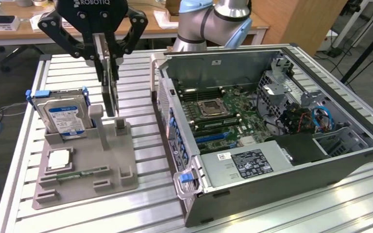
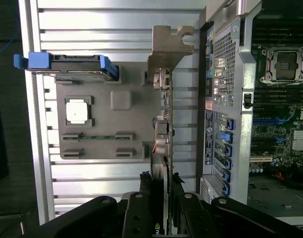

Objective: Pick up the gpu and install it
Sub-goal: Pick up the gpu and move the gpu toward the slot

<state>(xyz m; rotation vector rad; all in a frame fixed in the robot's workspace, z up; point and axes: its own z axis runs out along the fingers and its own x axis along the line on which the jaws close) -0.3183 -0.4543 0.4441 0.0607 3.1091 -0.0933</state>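
Gpu (image 1: 111,85): thin dark card, upright on edge, clamped near its upper edge by the gripper (image 1: 109,65), jaws narrowed on it, lifted clear of the grey holder (image 1: 83,187). Judged stiff, light, fragile (bare components on the faces); best taken by the edges. Holder contents: hard drive (image 1: 63,116), processor chip (image 1: 58,158), memory stick (image 1: 76,173). Beyond: open computer case (image 1: 342,160), motherboard (image 1: 219,111) inside.

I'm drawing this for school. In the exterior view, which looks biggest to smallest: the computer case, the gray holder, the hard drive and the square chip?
1. computer case
2. gray holder
3. hard drive
4. square chip
No two look alike in size.
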